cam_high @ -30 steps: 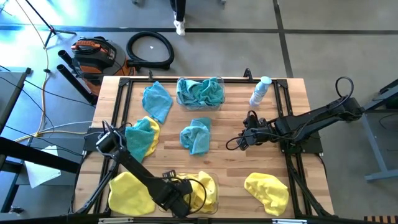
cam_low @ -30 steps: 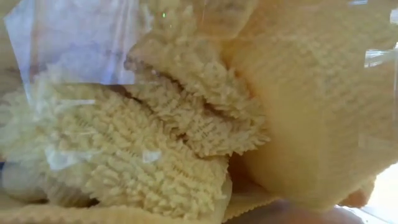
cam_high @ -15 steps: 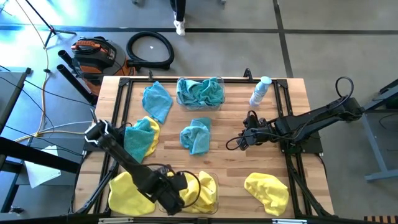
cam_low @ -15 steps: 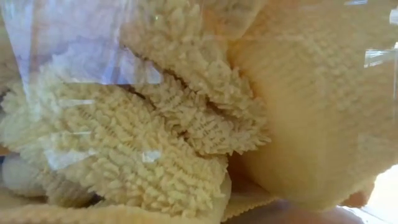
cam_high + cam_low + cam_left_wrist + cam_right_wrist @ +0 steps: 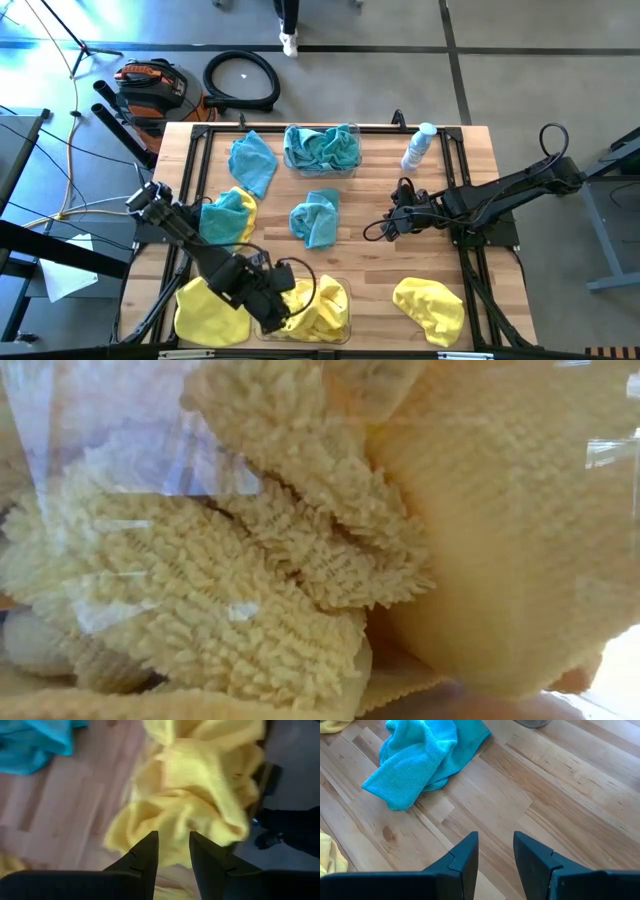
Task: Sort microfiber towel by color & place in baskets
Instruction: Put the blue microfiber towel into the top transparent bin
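- The left gripper (image 5: 170, 851) is rising well above the near basket (image 5: 343, 320) at the table's near edge, fingers parted by a narrow gap and empty; a bunched yellow towel (image 5: 195, 800) lies loose in the tub directly beyond the fingertips.
- The right gripper (image 5: 495, 851) waits over bare wood right of the table's centre, fingers likewise apart with nothing between them, pointing toward a crumpled teal towel (image 5: 420, 757) near the middle.
- The low view is filled by yellow pile pressed against the clear basket wall (image 5: 120, 430).
- Around the left arm: a flat yellow towel (image 5: 205, 312) at the near-left corner, and a teal towel lying over a yellow one (image 5: 228, 220) by the left edge.
- Farther out: another teal towel (image 5: 252, 160) toward the far-left corner, the far basket (image 5: 322, 150) at the far edge already holding teal cloth, and a yellow towel (image 5: 430, 305) at the near-right corner.
- The cloths look light, limp and fuzzy, so they should not slip; a pinch on a raised fold or ridge, rather than a flat stretch, would likely lift a whole one, trailing and draping as it goes.
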Robot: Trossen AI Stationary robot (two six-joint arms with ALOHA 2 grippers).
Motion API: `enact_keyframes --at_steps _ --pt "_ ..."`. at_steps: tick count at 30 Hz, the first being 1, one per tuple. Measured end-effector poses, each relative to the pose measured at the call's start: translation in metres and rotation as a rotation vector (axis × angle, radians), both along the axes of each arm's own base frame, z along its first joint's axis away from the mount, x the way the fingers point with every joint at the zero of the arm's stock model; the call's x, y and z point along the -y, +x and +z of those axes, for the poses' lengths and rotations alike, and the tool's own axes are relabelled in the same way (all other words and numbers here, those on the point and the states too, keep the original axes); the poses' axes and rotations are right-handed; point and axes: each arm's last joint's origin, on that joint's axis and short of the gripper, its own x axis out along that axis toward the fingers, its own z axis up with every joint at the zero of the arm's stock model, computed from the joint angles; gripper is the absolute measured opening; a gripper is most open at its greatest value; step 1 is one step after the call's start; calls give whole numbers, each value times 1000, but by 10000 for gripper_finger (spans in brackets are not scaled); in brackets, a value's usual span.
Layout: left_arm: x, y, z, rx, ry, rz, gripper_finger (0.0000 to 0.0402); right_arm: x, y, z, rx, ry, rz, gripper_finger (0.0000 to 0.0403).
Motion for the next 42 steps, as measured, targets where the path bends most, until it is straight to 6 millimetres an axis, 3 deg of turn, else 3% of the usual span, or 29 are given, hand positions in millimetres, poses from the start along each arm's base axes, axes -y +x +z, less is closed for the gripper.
enact_keyframes --at_steps 7,13,21,26,33,42 --pt "-35 2 6 -67 105 55 99 0 0 0 0 -2 0 117" --pt "-79 3 23 -74 206 84 99 0 0 0 0 -4 1 117" --pt "-139 -22 47 -27 321 204 99 0 0 0 -12 -26 35 117" --pt "-168 -55 30 9 282 342 99 0 1 0 -5 -24 35 117" --pt "-193 -103 -6 -12 198 576 99 1 2 1 -2 -32 47 117" --pt "-211 -127 -56 -179 115 601 99 2 2 1 0 -30 41 117"
